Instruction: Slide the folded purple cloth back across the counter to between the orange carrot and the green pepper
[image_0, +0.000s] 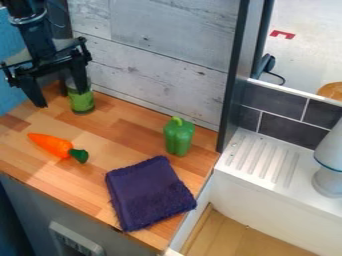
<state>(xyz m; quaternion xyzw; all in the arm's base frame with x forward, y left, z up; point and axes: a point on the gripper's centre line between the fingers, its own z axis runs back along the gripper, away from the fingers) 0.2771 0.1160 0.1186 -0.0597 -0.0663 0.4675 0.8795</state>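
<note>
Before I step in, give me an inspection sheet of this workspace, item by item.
Surface: wooden counter, light and dark strips; no spill seen.
Nearest the hand: clear jar with green contents, upright, partly hidden behind one finger.
Other items: toy carrot lying down; green toy bell pepper upright; folded navy cloth lying near the counter's edge.
Hand: open above the counter, upper left, holding nothing; contact with the jar can't be judged.
Cables: black cord beyond the dark upright frame.
Surroundings: whitewashed plank wall behind; dark tiles and white ribbed drainboard to the image's right.
</note>
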